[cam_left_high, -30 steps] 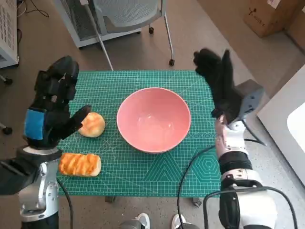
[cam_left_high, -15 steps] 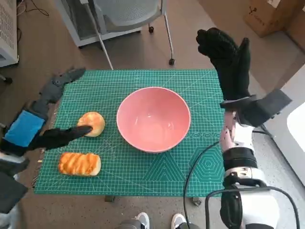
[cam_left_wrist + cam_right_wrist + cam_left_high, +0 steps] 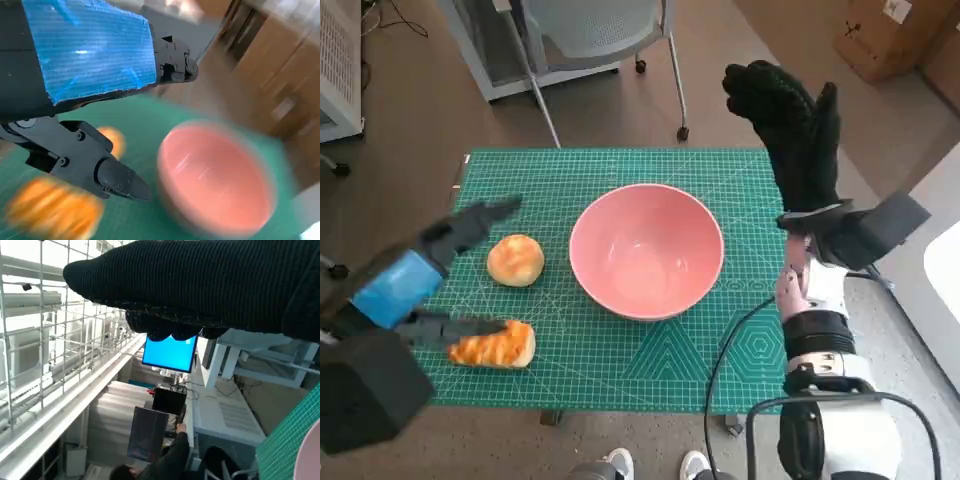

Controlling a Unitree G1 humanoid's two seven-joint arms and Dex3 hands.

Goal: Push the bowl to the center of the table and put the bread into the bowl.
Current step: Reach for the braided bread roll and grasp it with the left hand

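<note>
Shoes (image 3: 655,464), two of them, pale, peek in at the bottom edge of the head view, just below the table's near rim. Above them lies one green cutting mat (image 3: 660,355) covering the tabletop. At the lower left of the frame sits the first of two bread pieces, an elongated striped loaf (image 3: 492,345), near the mat's front left corner. The left hand (image 3: 405,285) hovers over that corner, blurred, its fingers spread apart with nothing between them; one finger reaches over the near end of the loaf, though whether it touches cannot be told. Just beyond the loaf, left of centre, rests the second piece, a round bun (image 3: 515,260), apart from the loaf and from the bowl. One pink bowl (image 3: 646,250) stands upright about the middle of the frame and the middle of the mat, with nothing in it; neither bread is inside. At the right of the frame the right hand (image 3: 790,130) is raised above the mat's far right corner, gloved fingers extended and apart, holding nothing. Farther up, on the brown floor, one chair (image 3: 590,40) with castors stands at the top centre, and two cardboard boxes occupy the upper right corner. The left wrist view shows the same one bowl (image 3: 215,182) and both breads, all blurred.
</note>
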